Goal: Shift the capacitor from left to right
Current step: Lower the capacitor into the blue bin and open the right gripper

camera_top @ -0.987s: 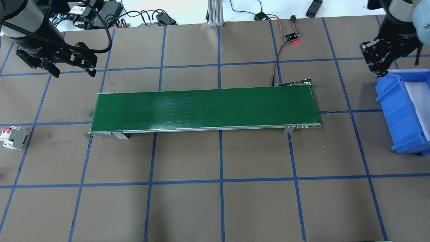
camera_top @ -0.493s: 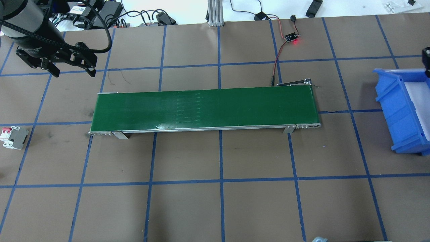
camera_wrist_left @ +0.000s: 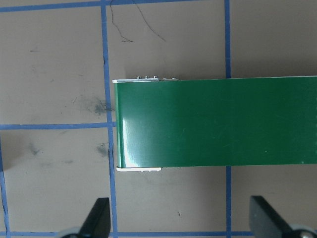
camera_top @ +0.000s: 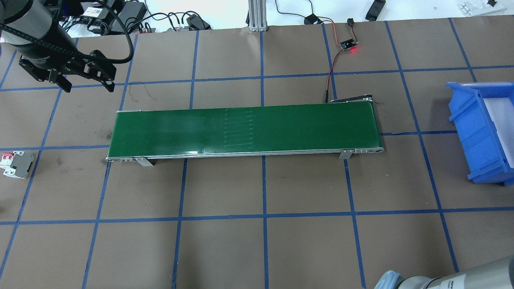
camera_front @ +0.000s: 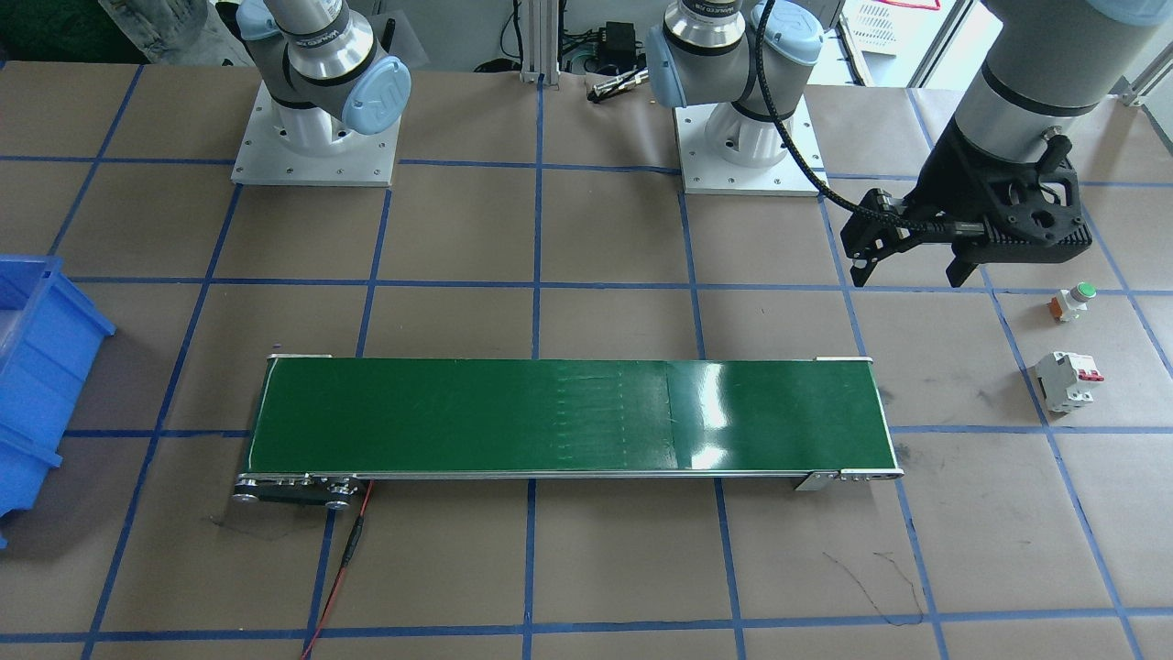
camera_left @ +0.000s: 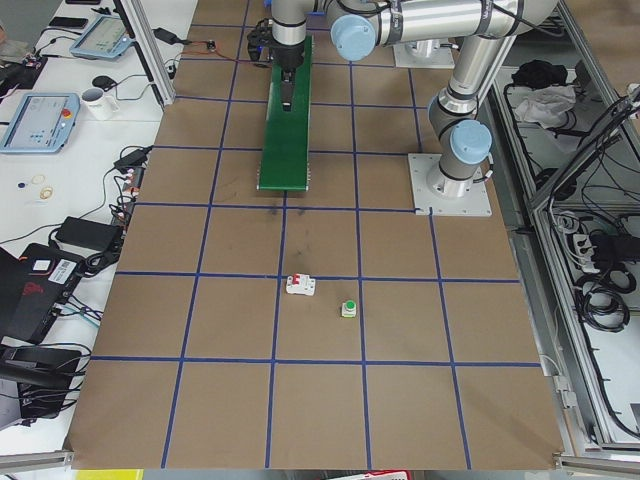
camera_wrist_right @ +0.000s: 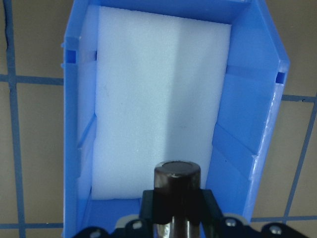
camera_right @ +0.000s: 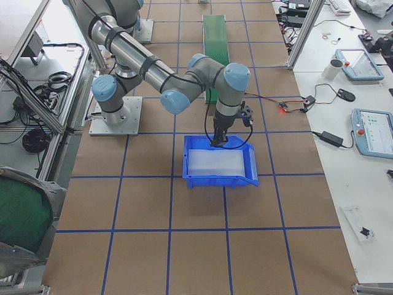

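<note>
The capacitor (camera_wrist_right: 177, 184), a stubby dark cylinder, sits between the fingers of my right gripper (camera_wrist_right: 177, 212), which is shut on it. The wrist view looks down into the blue bin (camera_wrist_right: 245, 104), and the capacitor hangs over the bin's near end. In the exterior right view the right gripper (camera_right: 218, 141) is at the bin's far rim (camera_right: 221, 179). The right gripper is out of the overhead view. My left gripper (camera_top: 87, 86) is open and empty, hovering beyond the left end of the green conveyor belt (camera_top: 245, 128); it also shows in the front view (camera_front: 907, 275).
White foam lines the bin (camera_top: 478, 132). A white breaker with red levers (camera_top: 16, 163) and a green-capped push button (camera_front: 1074, 301) lie at the table's left end. A sensor board with a red light (camera_top: 348, 44) and its wires lie behind the belt.
My right gripper has moved right, out of the overhead view, and its arm's elbow now shows at the bottom right. The belt's seam marks have shifted right. The left gripper has not moved.
</note>
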{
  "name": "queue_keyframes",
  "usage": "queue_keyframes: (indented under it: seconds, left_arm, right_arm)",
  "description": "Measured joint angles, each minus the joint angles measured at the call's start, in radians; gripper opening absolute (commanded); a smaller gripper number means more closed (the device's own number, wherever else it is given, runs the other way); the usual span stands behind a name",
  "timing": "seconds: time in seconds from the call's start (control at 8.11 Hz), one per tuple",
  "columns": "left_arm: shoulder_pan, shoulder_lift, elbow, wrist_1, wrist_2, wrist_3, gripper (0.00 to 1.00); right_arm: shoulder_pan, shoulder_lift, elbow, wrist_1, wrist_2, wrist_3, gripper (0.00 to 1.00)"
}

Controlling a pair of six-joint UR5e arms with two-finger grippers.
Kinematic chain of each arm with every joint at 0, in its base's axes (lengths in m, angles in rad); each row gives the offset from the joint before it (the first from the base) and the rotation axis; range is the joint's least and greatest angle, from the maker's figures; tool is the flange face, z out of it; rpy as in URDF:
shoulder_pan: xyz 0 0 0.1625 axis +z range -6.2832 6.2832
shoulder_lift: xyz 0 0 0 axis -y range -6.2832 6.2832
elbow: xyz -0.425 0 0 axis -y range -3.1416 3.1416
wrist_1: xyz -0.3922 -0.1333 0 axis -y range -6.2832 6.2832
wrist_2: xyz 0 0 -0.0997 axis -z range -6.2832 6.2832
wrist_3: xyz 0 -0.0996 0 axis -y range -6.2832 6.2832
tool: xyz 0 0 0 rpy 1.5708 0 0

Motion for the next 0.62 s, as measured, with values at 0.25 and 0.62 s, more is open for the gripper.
queue_keyframes:
  seconds: [0.25,0.62]
  left_arm:
    - [0.0,0.0,0.0,0.0,0.0,0.0,1.0]
    - [0.0,0.0,0.0,0.0,0.0,0.001,1.0]
  right_arm:
    - [-0.016,0.075,0.004,-0.071,0.004,-0.024,0.0]
    - [-0.019,0.159,0.02,-0.16,0.049,-0.029,0.0]
